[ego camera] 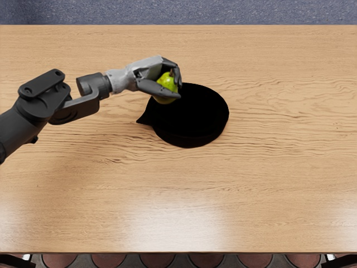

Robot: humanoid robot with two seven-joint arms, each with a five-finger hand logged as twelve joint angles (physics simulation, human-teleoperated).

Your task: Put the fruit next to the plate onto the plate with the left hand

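Small yellow-green rounded fruit [167, 81] is clasped in curled fingers of grey left hand [152, 77], over the 10 o'clock rim of the flat round black plate [195, 120]. It should be moved toward plate centre and lowered before release; dropped at the rim, it could roll onto the light wooden table [268, 184].

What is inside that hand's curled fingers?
The left hand grips a yellow-green fruit above the left rim of the black plate. Fingers cover much of it, but it looks like a pear.
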